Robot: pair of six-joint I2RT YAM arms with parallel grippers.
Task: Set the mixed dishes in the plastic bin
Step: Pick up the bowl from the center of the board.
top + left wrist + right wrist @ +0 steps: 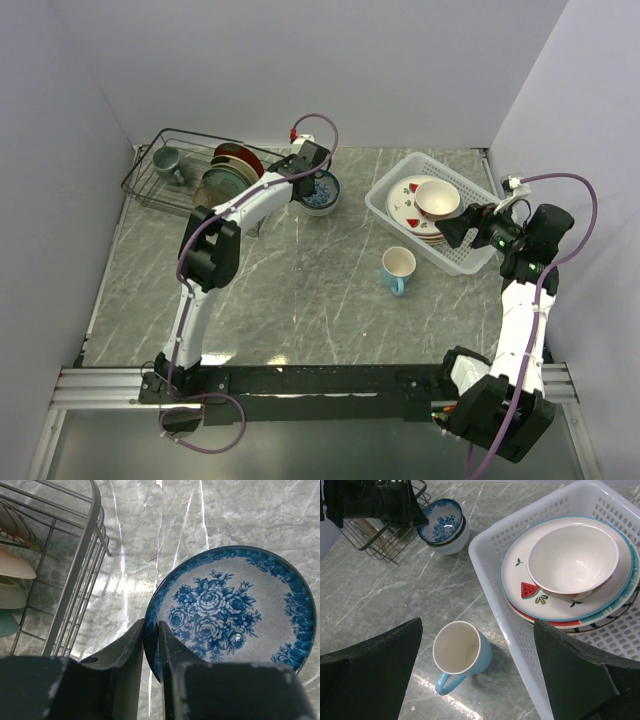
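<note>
One claw [151,630] (left) pinches the blue-patterned bowl [227,605] by its rim.

Wide bare worktop [380,595] in the middle, lots of room. Light blue mug [462,652] stands just beside the white bin [492,580], small gap btwn them. Plates [517,580] & a cream bowl [572,560] fill most of the bin. Wire rack [150,185] crowds the blue bowl [325,195] on its left.

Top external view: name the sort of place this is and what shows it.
Probably a robot test cell staged as a kitchen counter: left arm and right arm bolted at the edge of a marbled table, a wire dish rack, a plastic bin of dishes.
</note>
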